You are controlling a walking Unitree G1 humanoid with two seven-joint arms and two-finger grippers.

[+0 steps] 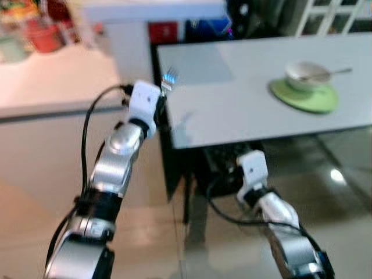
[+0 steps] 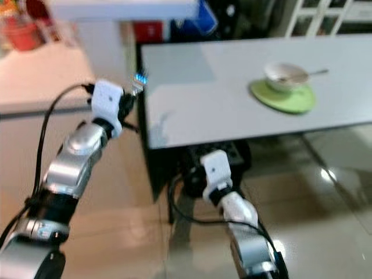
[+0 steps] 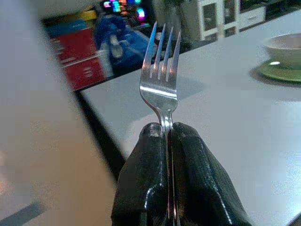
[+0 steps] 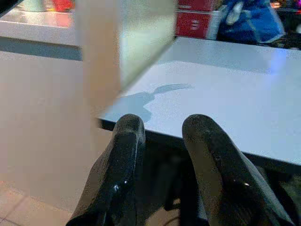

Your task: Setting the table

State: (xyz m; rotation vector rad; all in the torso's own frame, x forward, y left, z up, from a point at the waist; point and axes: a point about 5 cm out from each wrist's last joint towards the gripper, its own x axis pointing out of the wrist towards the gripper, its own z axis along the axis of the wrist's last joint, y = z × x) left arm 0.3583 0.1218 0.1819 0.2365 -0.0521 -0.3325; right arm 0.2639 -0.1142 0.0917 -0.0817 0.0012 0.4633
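Head views: left pincer (image 1: 164, 93) raised at near-left corner of white tabletop (image 1: 232, 104), clamped on a fork (image 1: 169, 80). Fork's long axis runs straight on from the pincer, tines pointing away from it, up and over the tabletop's edge. Tines blurred here with a bluish glint; handle hidden inside the pincer. Fork's shadow on the tabletop just beyond the pincer. Far off to the right of the left pincer: white bowl (image 1: 307, 75) on a round green plate (image 1: 305, 96), spoon (image 1: 332, 72) handle sticking out of the bowl to the right. Right pincer (image 2: 200, 152) low, below the tabletop's near edge, fingers lost against the dark under-table area. Both pictures soft with blur; background clutter not readable.

Left wrist view: two black fingers (image 3: 146, 188) pressed together on fork (image 3: 162, 80) neck, no gap beyond the metal. Four tines clear, standing straight out ahead of the pincer, slightly fanned. Handle hidden between the fingers. Bowl (image 3: 284, 47) and plate (image 3: 280, 71) ahead, cut off by the frame edge.

Right wrist view: right pincer (image 4: 162, 129) released, fingers (image 4: 124, 155) apart, nothing between them. Tabletop (image 4: 225, 94) edge just ahead of the fingertips, fork-shaped shadow on its surface. Blurred pale upright beside the fingers, not identifiable.
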